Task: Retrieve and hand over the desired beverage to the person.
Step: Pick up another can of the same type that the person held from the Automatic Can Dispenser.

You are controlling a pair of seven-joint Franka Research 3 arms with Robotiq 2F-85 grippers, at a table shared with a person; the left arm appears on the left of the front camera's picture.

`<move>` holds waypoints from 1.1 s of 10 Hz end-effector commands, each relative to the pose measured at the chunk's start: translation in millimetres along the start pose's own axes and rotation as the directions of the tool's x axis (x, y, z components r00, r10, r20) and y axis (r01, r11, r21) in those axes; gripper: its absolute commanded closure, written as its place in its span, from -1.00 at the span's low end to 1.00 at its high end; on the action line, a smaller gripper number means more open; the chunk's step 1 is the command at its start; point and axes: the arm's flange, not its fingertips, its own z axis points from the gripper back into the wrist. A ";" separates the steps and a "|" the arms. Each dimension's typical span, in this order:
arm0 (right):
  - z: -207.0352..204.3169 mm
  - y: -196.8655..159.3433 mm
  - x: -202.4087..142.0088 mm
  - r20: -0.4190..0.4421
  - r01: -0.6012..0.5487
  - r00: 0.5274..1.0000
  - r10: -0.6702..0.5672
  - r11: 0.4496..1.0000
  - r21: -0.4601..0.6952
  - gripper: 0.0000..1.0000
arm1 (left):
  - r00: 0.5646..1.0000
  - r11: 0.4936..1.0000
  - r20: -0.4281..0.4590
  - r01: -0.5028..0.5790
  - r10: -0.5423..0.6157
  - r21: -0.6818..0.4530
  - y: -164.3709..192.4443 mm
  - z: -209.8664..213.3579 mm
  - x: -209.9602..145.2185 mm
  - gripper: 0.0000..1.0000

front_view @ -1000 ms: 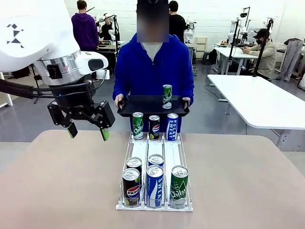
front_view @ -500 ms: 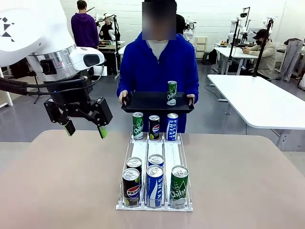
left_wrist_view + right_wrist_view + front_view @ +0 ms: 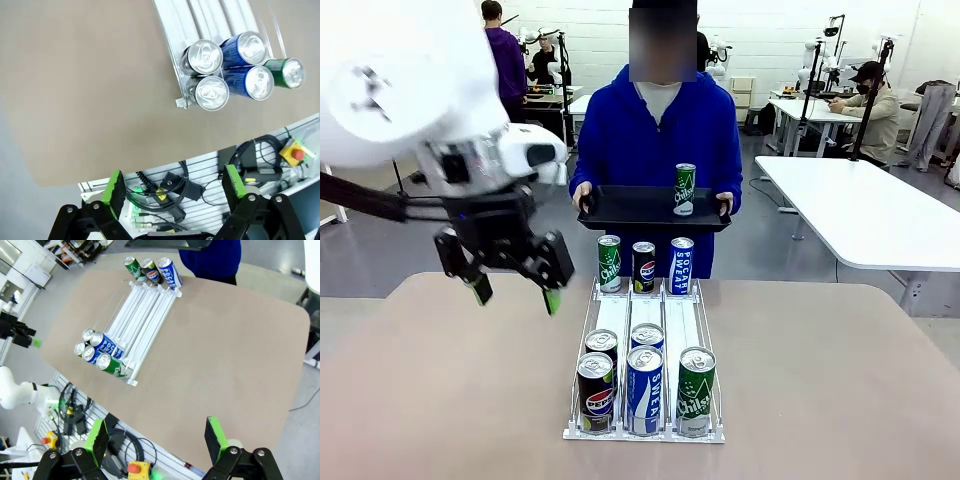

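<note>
A wide tan bench (image 3: pixel 820 380) with rounded corners lies bare on both sides of its middle. Past its far edge stands the person (image 3: pixel 660 130) in a blue hoodie. A white rack (image 3: pixel 616 312) runs down the bench's middle from the near edge towards the far edge. The person holds a black tray (image 3: pixel 630 210) level in front of the body, clear of the bench.

The left hand (image 3: pixel 516 297) hangs over the bench's left half, just left of the rack. Its green-tipped fingers are spread apart and hold nothing. The right hand (image 3: pixel 156 432) hovers high above the bench's near edge, fingers likewise spread and empty.

Three far cans (image 3: pixel 643 267) stand at the rack's far end, and five near cans (image 3: pixel 644 390) crowd its near end. The green can (image 3: pixel 685 190), upright with white lettering and a silver top, stands on the tray's right part.
</note>
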 end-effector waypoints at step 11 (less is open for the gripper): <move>-2.5 -1.6 1.0 0.009 -0.009 1.000 0.008 1.000 0.024 -1.00 | 0.988 0.988 -0.018 -0.153 0.153 0.003 -39.9 -116.1 44.5 -1.00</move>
